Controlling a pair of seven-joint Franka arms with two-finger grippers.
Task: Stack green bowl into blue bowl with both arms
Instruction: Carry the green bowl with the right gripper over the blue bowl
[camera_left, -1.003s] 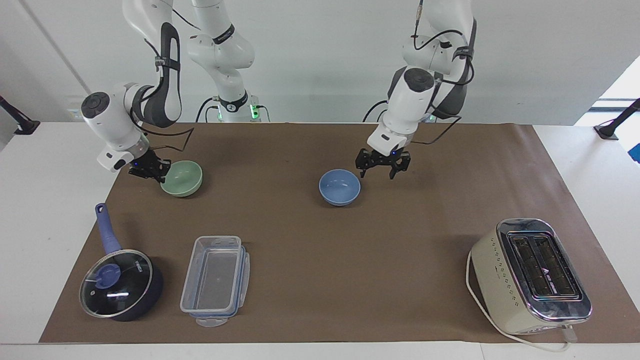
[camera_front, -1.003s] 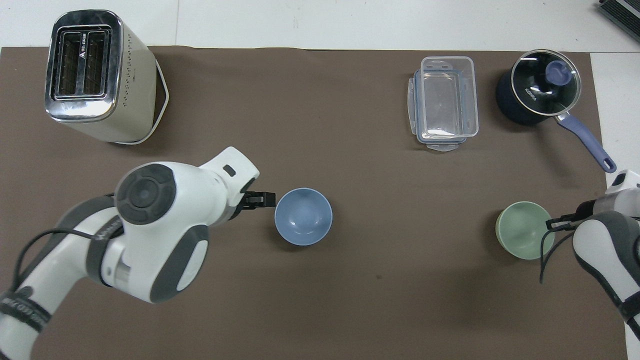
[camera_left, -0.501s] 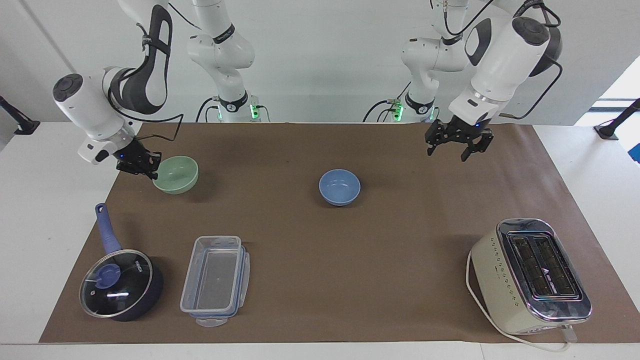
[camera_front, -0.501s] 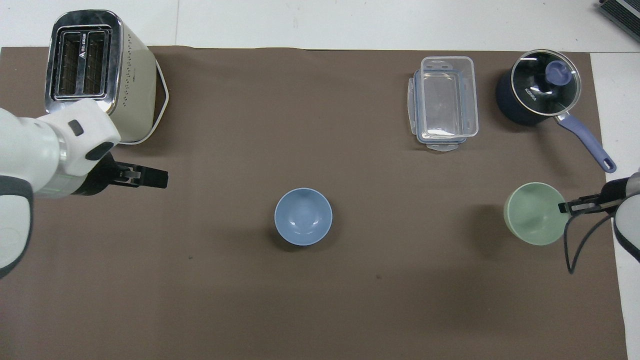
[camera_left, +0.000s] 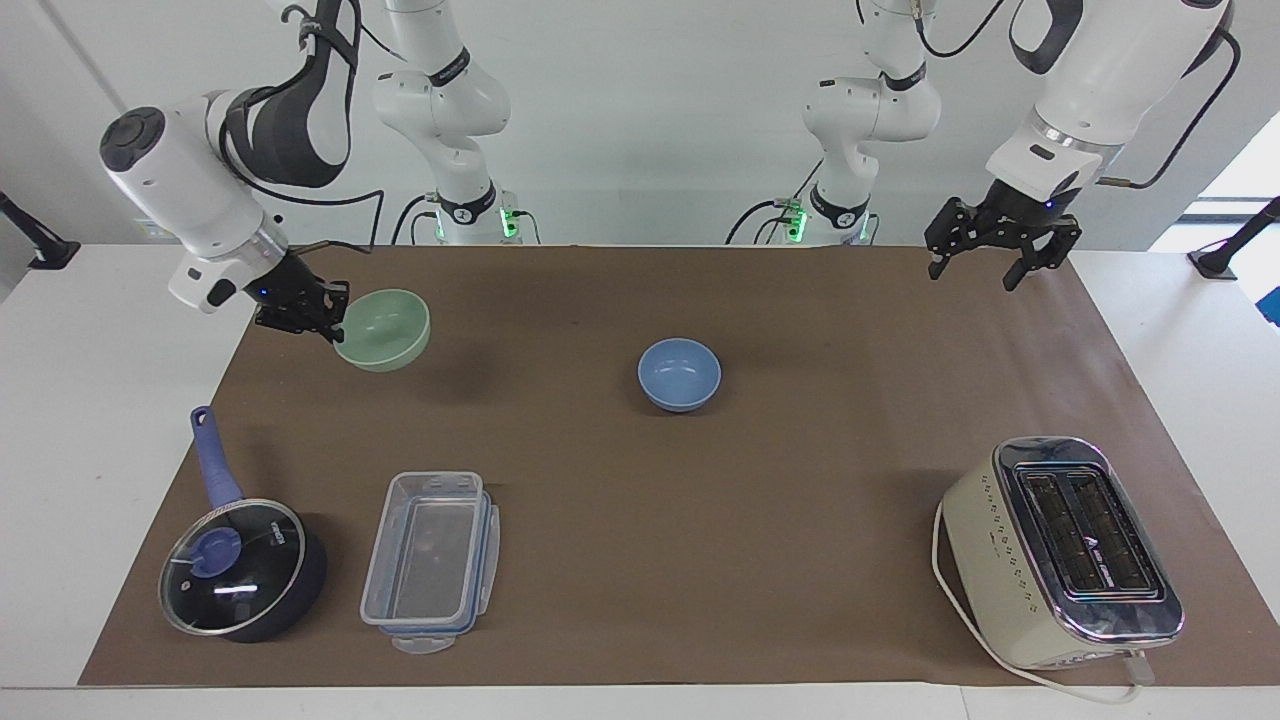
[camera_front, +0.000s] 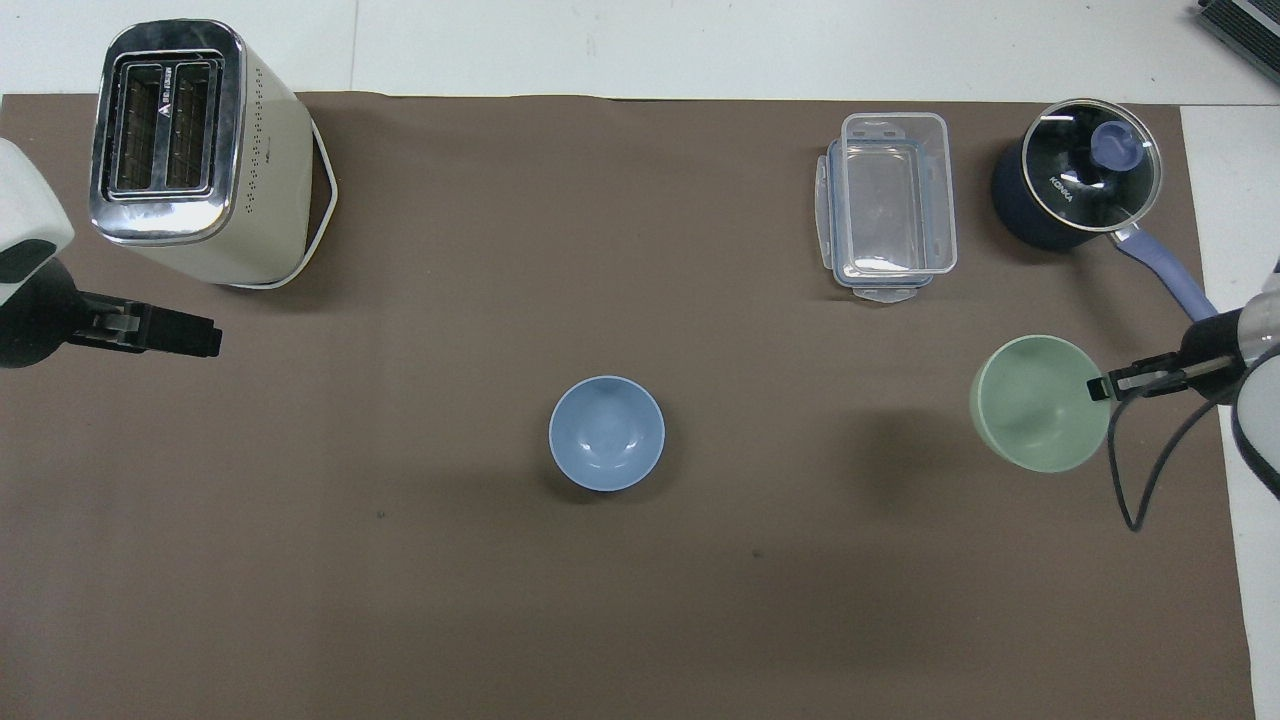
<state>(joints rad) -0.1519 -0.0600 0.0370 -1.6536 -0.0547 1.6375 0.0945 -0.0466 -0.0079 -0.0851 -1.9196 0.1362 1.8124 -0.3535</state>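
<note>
Facing view, we've got our right gripper (camera_left: 322, 318) clamped on the green bowl (camera_left: 383, 330), lifted off the mat. Blue bowl (camera_left: 679, 373) sits mid-table. Our left gripper (camera_left: 988, 257) hangs wide apart up by the toaster's (camera_left: 1060, 550) end.

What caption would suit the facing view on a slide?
Right gripper lifts the green bowl by its rim; blue bowl waits mid-table, left gripper raised, open.

container (camera_left: 430, 562) beside saucepan (camera_left: 243, 568) | toaster (camera_left: 1066, 552) toward left arm's end
</note>
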